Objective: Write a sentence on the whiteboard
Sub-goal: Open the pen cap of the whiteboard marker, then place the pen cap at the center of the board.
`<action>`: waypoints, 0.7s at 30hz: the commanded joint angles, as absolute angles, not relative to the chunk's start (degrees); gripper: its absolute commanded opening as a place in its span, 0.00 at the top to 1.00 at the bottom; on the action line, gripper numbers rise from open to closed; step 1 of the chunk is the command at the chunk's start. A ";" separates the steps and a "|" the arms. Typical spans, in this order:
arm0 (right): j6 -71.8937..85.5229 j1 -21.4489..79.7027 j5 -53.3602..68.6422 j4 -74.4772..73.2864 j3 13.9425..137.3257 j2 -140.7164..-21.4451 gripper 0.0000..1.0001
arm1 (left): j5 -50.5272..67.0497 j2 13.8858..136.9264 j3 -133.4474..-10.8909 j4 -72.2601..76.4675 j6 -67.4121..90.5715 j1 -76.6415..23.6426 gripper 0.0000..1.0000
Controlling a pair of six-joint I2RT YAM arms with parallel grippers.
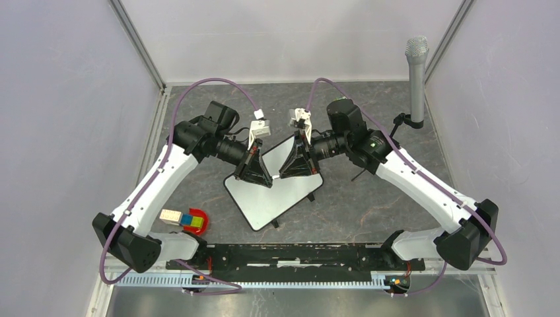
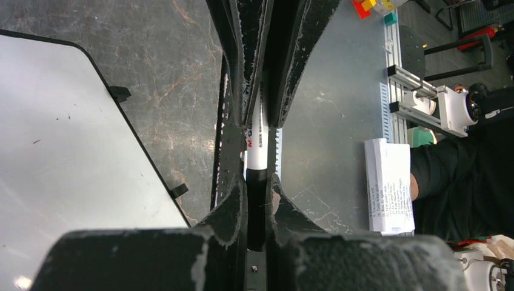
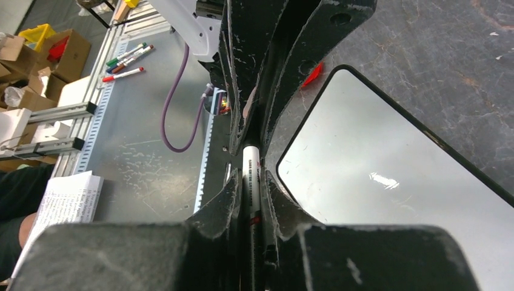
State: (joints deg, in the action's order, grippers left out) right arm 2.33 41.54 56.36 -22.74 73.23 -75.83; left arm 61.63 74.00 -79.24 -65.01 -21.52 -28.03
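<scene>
— Mid-worktop point(image 1: 370, 198), the whiteboard point(image 1: 271, 198) lies flat, turned on a diagonal. That's my read from the top camera.
— Surface?
— Glossy plain white face. I see a bright glare streak in the right wrist view and a few faint specks in the left one. Thin black frame, rounded corners, small black tabs sticking out from the edge. The worktop under it is dark grey and marbled, with pale veins.
— Tools?
— Both are over the board's far part, tip to tip. Left tool point(image 2: 259, 182) is clamped on the marker point(image 2: 256, 145), at its black end. Right tool point(image 3: 253, 179) is pinched on the white barrel of the same marker. It's a slim cylinder with a white body, red print and a black end section.
— Finger condition?
— Black wedge-shaped fingers on both, edges scuffed and chipped to whitish grey.
— Anything else on deck?
— Red bowl point(image 1: 205, 221) near my left arm's base, coloured blocks point(image 1: 187, 220) in and beside it. Grey microphone point(image 1: 417, 72) with a textured head, upright at the far right.
</scene>
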 commanded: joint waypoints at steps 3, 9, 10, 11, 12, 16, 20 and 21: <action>-4.69 42.11 54.37 -31.63 80.13 -74.80 1.00 | 55.39 72.05 -79.86 -62.36 -22.65 -27.33 0.98; -8.32 36.10 52.06 -35.92 86.60 -76.38 1.00 | 50.24 70.39 -77.00 -66.27 -26.43 -27.25 0.98; -8.89 35.28 51.68 -36.66 87.27 -76.65 1.00 | 49.69 69.80 -76.25 -66.27 -26.46 -27.25 0.98; -9.56 34.48 51.42 -37.10 87.65 -76.65 1.00 | 48.93 69.30 -75.75 -66.31 -26.50 -27.25 0.98; -10.31 33.92 51.42 -37.57 87.84 -76.76 1.00 | 48.18 68.74 -75.45 -66.30 -26.42 -27.25 0.98; -12.66 32.77 51.33 -39.49 88.89 -76.87 1.00 | 45.14 66.73 -75.59 -66.27 -26.64 -26.28 0.98; -12.73 32.74 50.64 -38.37 86.97 -75.76 1.00 | 33.98 65.78 -75.30 -58.47 -22.26 -19.83 0.98; -12.07 32.72 50.21 -36.94 85.60 -75.23 1.00 | 29.81 66.23 -74.67 -55.93 -20.70 -18.06 0.98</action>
